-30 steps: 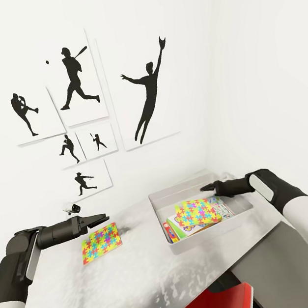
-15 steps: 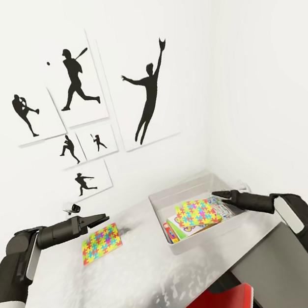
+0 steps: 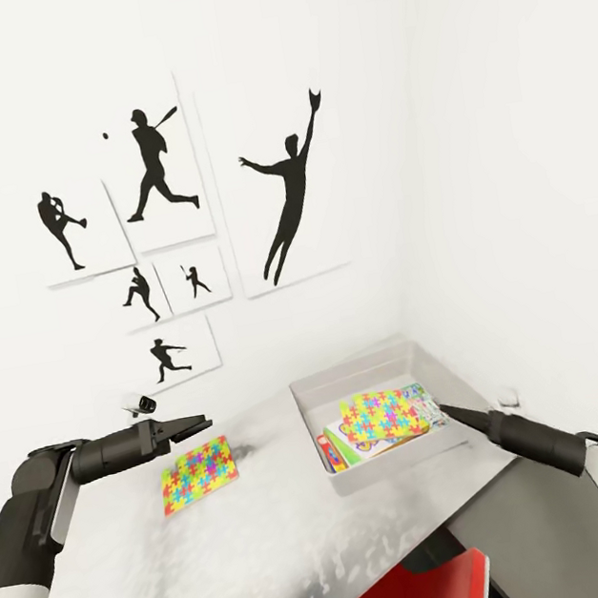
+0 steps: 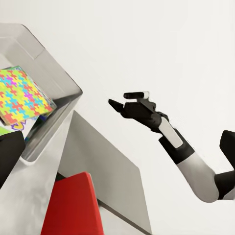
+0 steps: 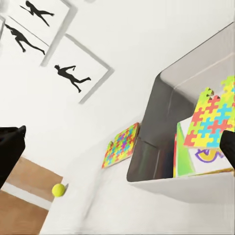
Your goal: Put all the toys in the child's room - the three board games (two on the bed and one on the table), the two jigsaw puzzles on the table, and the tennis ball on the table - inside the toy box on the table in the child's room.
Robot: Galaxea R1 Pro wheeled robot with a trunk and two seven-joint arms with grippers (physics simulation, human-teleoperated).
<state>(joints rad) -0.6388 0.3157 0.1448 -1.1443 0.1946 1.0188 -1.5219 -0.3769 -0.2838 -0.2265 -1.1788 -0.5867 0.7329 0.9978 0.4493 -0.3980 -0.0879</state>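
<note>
On the desk point(image 3: 233, 551) the toy box point(image 3: 350, 380) holds a jigsaw puzzle point(image 3: 383, 413) lying atop the board games point(image 3: 346, 446). The second jigsaw puzzle point(image 3: 198, 471) lies flat on the desk, well left of the box, with the left tool point(image 3: 199, 421) hovering well above it — fingers wide open, empty. The right tool point(image 3: 442, 409) sits at the box's near right rim — how far open, I cannot tell. A tennis ball point(image 5: 58, 190) rests farther along the desk.

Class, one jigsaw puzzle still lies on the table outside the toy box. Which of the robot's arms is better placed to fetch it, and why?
Left. The left gripper hovers well above the loose jigsaw puzzle, while the right gripper is at the toy box, on its right side.
</note>
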